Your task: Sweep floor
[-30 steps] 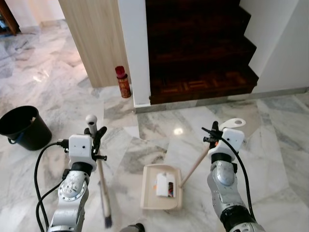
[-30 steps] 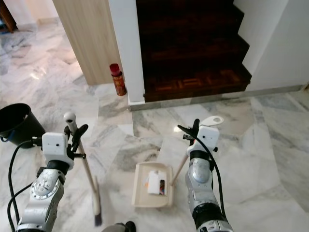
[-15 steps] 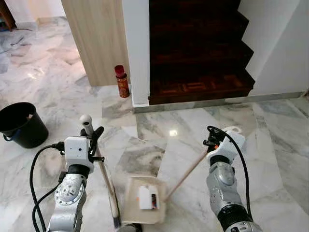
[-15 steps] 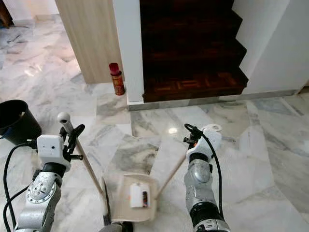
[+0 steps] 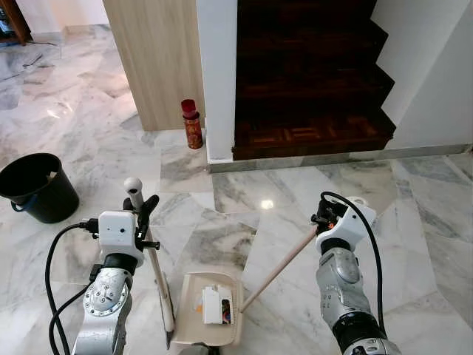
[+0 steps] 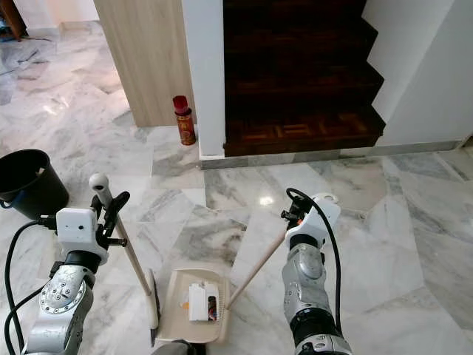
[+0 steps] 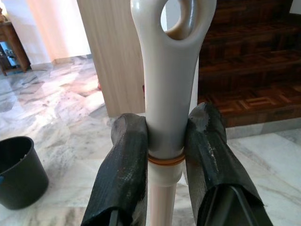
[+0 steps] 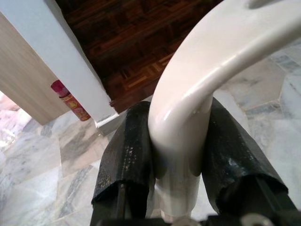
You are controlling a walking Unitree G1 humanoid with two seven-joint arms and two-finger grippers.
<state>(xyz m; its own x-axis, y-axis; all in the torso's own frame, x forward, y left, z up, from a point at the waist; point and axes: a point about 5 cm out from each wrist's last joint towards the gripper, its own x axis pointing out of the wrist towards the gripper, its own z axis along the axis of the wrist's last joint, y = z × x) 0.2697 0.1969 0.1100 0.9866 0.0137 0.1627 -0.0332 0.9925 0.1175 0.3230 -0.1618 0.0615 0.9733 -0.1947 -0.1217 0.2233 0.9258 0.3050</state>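
Glossy grey-veined white marble tile floor (image 5: 89, 96) is seen across most of the frame. A round black plastic bucket (image 5: 38, 188) is stood on it at the left edge. A red cylindrical spray can (image 5: 192, 124) is stood at upper centre, just beside the white wall corner. A cream plastic dustpan (image 5: 207, 319) with scraps of litter (image 5: 213, 305) inside is laid at bottom centre. A dark grey broom head (image 5: 167, 318) is set just beside the dustpan's left edge.
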